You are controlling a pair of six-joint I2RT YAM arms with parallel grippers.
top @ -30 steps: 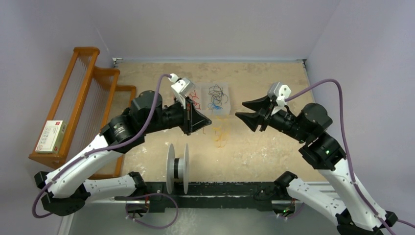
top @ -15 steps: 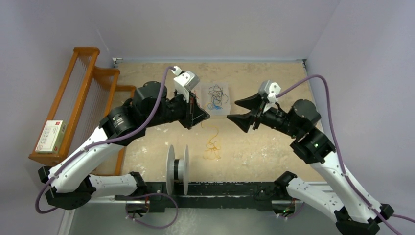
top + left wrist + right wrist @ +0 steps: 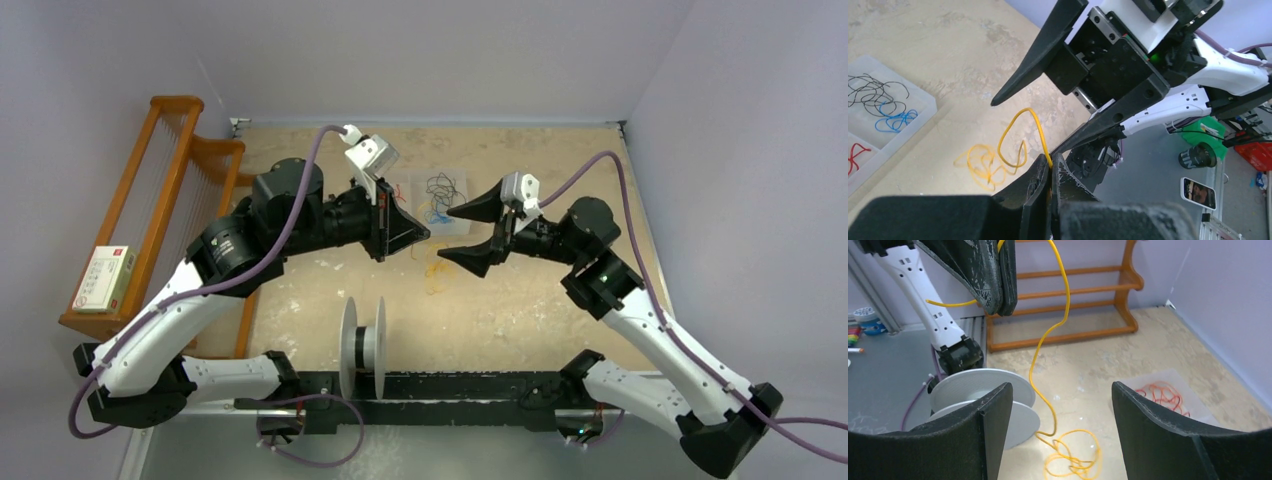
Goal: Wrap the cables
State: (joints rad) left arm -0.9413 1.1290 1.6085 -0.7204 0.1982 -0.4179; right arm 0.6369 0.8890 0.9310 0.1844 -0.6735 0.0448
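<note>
Plainly, the left hand point(image 3: 1050, 169) is pressed together on one yellow cable point(image 3: 1024, 109), pinched at the very tips. The right hand point(image 3: 1062, 387) faces it with its two fingers spread wide apart, holding nothing. The right wrist view looks through that gap. There the held strand drops in a wavy line from the clamped tips down to a heap of yellow cables point(image 3: 1072, 460) on the counter point(image 3: 560, 170), ahead of the spread fingers and touching neither. From above, the two hands meet tip to tip over the middle of the counter, and the heap shows only as a small yellow smudge just below them. That overhead view shows the white spool point(image 3: 362, 345) standing on edge at the counter's near edge, left of the heap, and the clear tray point(image 3: 458, 222) toward the far edge. The left wrist view shows the tray's black and blue wires point(image 3: 883, 102), with a red wire in the next compartment. The right wrist view adds a wooden rack point(image 3: 1073, 290) behind the spool.
</note>
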